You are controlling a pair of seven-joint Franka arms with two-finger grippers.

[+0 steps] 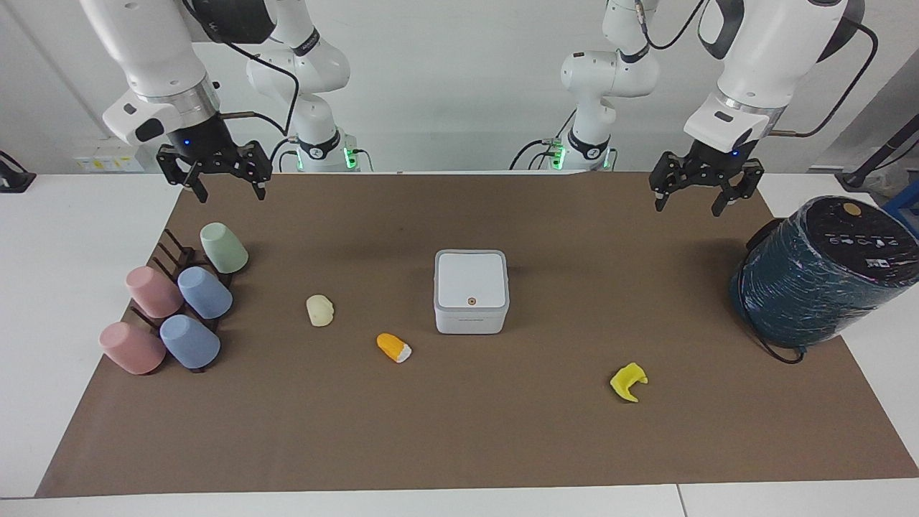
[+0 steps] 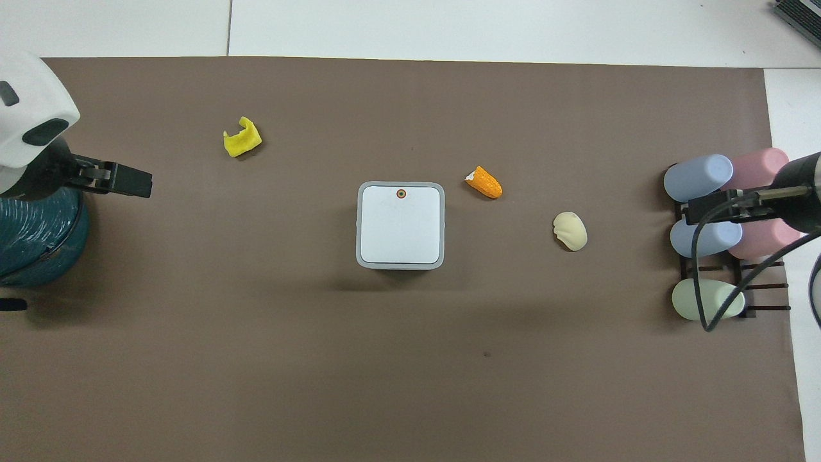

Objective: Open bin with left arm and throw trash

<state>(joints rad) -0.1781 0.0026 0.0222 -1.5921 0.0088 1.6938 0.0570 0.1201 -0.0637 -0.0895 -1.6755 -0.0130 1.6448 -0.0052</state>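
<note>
Hovering over the desk, left gripper (image 1: 706, 194) hangs with fingers apart, holding nothing, beside the teal cylinder (image 1: 818, 273) at the left arm's end. Right gripper (image 1: 215, 179) hangs the same way, fingers apart and holding nothing, at the right arm's end over the cup rack (image 1: 183, 287), which carries a green cup (image 1: 224, 248), two blue cups (image 1: 204, 292) and two pink cups (image 1: 153, 291). Bin (image 1: 471, 291) sits mid-desk on the brown mat (image 1: 459, 431), lid shut, orange dot on the lid's edge away from the robots. Cream lump (image 1: 319, 310) lies beside the bin toward the right arm's end. Orange piece (image 1: 393, 347) lies a bit farther from the robots, near the bin. Yellow piece (image 1: 628, 382) lies farthest, toward the left arm's end, well apart from the bin.
</note>
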